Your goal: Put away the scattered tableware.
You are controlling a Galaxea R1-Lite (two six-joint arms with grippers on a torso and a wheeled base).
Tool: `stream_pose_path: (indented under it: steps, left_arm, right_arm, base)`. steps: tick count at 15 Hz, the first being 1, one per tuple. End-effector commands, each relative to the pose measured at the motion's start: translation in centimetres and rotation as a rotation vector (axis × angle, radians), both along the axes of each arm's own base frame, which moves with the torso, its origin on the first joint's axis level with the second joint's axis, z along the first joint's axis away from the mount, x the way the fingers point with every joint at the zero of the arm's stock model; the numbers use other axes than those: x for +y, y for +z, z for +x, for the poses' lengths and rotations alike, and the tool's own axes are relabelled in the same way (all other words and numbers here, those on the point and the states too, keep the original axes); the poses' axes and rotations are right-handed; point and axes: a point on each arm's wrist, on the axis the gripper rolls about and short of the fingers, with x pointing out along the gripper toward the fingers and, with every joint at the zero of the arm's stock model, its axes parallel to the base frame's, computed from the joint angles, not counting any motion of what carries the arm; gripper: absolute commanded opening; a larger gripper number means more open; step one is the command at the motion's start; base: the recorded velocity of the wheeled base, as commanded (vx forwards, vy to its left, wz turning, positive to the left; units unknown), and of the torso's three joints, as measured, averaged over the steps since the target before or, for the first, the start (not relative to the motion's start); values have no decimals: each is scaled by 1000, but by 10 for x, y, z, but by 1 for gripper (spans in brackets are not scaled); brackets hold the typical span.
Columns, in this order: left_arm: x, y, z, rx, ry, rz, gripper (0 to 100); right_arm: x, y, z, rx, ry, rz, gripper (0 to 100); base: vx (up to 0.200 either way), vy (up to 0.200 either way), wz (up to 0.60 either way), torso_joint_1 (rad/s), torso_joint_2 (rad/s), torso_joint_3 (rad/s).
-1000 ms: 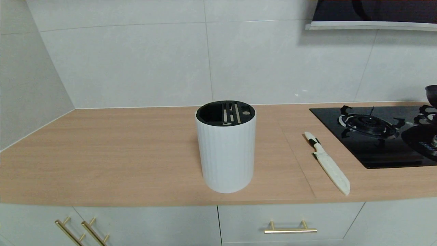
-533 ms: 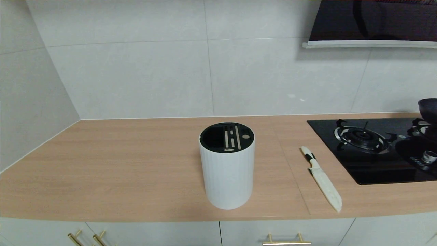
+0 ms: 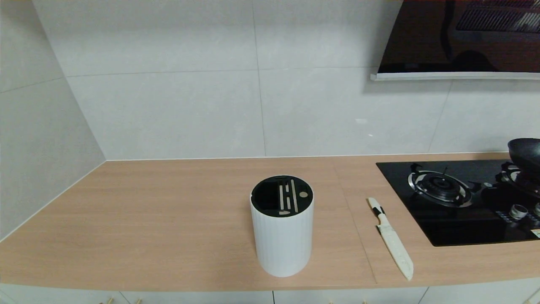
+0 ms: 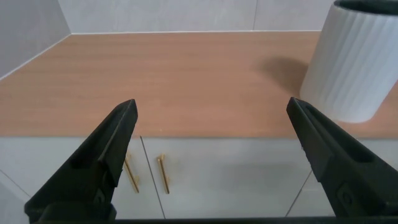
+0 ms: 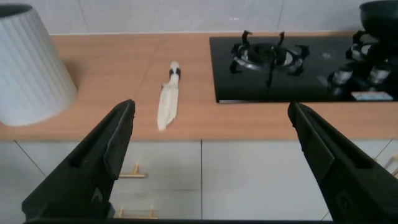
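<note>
A white ribbed cylindrical holder (image 3: 282,230) with a black slotted top stands upright near the front edge of the wooden counter (image 3: 168,211). To its right a white knife (image 3: 391,240) with a black band on its handle lies flat on the counter, blade toward the front edge. My left gripper (image 4: 211,118) is open and hangs in front of the counter edge, above counter level, with the holder (image 4: 354,62) ahead of it to one side. My right gripper (image 5: 211,118) is open too, in front of the counter edge, with the knife (image 5: 168,99) lying beyond it.
A black gas hob (image 3: 460,198) with burners and knobs fills the counter's right end, with a dark pan (image 3: 525,154) on the far burner. A range hood (image 3: 460,42) hangs above it. Tiled walls close the back and left. Cabinet doors with gold handles (image 4: 163,174) sit below.
The whole head view has shifted: holder, knife and hob sit lower in the picture and the hood shows more, so the camera moved. Nothing on the counter has moved.
</note>
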Motion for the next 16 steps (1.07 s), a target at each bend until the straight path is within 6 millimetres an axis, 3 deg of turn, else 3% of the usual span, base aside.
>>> stream_pose_path:
  steps: [1,14,16]
  left_arm:
    - [0,0,0,0,1,0,100]
    - [0,0,0,0,1,3,100]
    - [0,0,0,2,1,3,100]
  right_arm:
    - [0,0,0,1,0,-1,100]
    - [0,0,0,1,-1,-13,100]
    - [1,28,-7,-118,33,5,100]
  base:
    - [0,0,0,198,-408,-207]
    - [0,0,0,9,-18,-9]
    - [0,0,0,0,0,0]
